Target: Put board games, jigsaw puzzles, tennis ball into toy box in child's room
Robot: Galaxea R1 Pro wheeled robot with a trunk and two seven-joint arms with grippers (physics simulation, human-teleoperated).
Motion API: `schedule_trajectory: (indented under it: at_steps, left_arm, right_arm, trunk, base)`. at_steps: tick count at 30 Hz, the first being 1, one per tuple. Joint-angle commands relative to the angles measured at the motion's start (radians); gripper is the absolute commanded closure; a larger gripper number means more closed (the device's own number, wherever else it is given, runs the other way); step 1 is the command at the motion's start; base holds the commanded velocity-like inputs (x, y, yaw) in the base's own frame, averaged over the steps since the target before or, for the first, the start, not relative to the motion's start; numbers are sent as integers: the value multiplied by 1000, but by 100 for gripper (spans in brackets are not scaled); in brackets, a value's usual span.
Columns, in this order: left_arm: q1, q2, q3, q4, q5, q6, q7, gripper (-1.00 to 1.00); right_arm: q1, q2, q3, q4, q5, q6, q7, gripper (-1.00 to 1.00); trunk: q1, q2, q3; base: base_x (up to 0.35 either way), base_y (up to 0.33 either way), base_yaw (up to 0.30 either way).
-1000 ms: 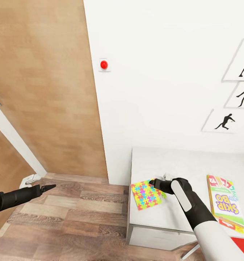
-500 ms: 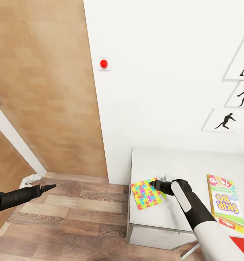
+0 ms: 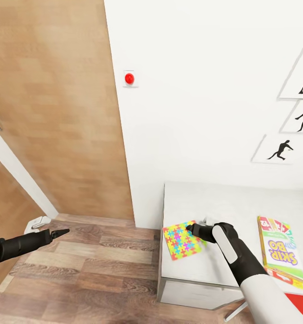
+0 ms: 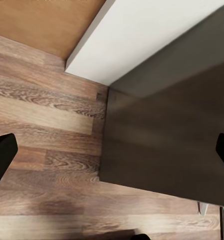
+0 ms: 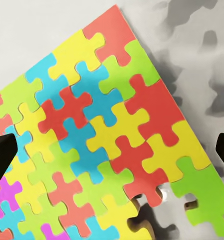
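A multicoloured jigsaw puzzle (image 3: 182, 241) lies flat at the near left corner of the white table (image 3: 223, 202). My right gripper (image 3: 191, 229) hovers just over the puzzle's far right edge. In the right wrist view the puzzle (image 5: 107, 145) spans the gap between the wide-apart fingertips (image 5: 2, 155), so this gripper is open. A pale grey mottled patch (image 5: 191, 75) shows beside the puzzle; what it is I cannot tell. A Skip-Bo board game (image 3: 279, 252) lies on the table to the right. My left gripper (image 3: 59, 233) hangs open over the floor, holding nothing.
A wooden door (image 3: 48, 112) and white door frame (image 3: 21, 180) stand at the left. The white wall (image 3: 201, 112) carries a red button (image 3: 129, 79) and silhouette pictures (image 3: 279, 150). Wood flooring (image 3: 93, 270) lies left of the table. Something red (image 3: 300, 310) sits at the bottom right.
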Motion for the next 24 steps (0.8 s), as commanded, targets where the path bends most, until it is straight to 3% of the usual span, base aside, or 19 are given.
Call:
schedule_trajectory:
  at_steps: [1,24]
  left_arm:
    - [-1,0,1,0,-3,5,-6,-100]
    - [-1,0,1,0,-3,5,-6,-100]
  right_arm:
    - [-1,-1,4,-1,-11,2,-10,-100]
    - [-1,-1,3,0,-11,1,-10,-100]
  trunk:
    - [1,-2,-2]
    - [1,-2,-2]
  base:
    - [0,124,0]
    - [0,92,0]
